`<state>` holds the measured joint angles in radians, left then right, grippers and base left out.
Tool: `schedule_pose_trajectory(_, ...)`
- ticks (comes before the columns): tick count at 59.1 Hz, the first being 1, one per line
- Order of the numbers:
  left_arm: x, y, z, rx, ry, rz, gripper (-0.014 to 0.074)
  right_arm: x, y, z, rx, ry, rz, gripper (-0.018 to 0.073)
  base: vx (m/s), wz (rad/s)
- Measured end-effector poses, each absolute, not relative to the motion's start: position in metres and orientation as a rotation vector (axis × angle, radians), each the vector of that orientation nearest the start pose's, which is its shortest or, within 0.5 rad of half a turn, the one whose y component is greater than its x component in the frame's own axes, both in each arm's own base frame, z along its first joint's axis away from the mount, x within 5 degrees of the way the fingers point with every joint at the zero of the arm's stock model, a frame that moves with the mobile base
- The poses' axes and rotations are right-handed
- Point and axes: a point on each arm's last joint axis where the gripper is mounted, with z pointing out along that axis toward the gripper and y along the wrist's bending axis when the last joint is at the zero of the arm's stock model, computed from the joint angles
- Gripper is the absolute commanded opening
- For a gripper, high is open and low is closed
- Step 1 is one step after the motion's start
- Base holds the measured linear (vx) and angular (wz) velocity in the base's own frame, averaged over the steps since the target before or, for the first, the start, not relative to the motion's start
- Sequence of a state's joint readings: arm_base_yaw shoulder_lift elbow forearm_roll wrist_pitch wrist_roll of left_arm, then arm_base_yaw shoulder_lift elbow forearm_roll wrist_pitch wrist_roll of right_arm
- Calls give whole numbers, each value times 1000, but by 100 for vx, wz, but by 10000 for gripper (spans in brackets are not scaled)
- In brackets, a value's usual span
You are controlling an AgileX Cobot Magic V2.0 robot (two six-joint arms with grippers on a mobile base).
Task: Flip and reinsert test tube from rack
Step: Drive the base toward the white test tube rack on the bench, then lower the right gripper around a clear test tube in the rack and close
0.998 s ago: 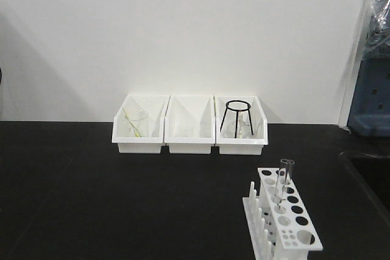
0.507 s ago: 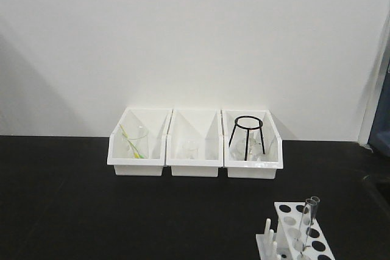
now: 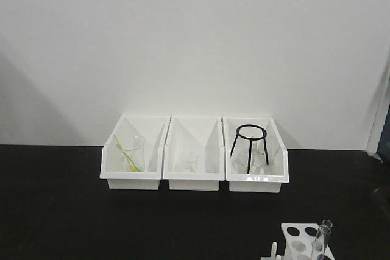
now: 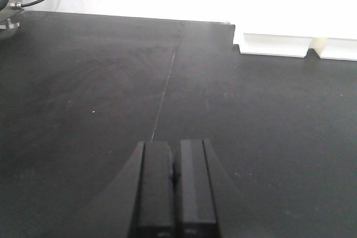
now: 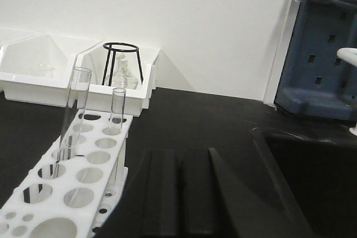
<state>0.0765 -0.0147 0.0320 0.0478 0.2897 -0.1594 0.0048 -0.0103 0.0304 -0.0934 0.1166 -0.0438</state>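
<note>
The white rack [image 5: 83, 176] stands at the lower left of the right wrist view. Two clear test tubes stand upright in its holes, rims up: a taller one [image 5: 75, 104] and a shorter one [image 5: 117, 107] further back. My right gripper [image 5: 179, 154] is shut and empty, just right of the rack and apart from both tubes. In the front view only the rack's far end [image 3: 298, 235] and the tubes' tops [image 3: 319, 242] show at the bottom edge. My left gripper [image 4: 174, 147] is shut and empty over bare black table, far from the rack.
Three white bins [image 3: 194, 178] stand in a row against the back wall, holding a beaker [image 3: 129, 152], a small glass [image 3: 189, 161] and a black tripod [image 3: 251, 147]. A blue fixture [image 5: 323, 65] and a sunken black basin [image 5: 312, 182] lie right of the right gripper.
The front view has shifted. The bins now look larger and lower in the frame, the rack has slid to the bottom edge, and the blue fixture has mostly left the view.
</note>
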Motion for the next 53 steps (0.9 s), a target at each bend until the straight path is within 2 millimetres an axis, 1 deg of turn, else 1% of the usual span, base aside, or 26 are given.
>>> schedule_pose_trajectory(40, 54, 5, 177, -180, 1781, -14, -6, 57, -1, 193, -104, 1614, -108, -12, 2, -1)
schedule_pose_trajectory(46, 54, 5, 177, -180, 1781, -14, -6, 57, 0, 198, -89, 1567, -91, -12, 0, 0)
schedule_pose_trajectory(53, 54, 5, 177, -180, 1781, -14, -6, 56, 1, 209, -86, 1443, -81, -12, 0, 0)
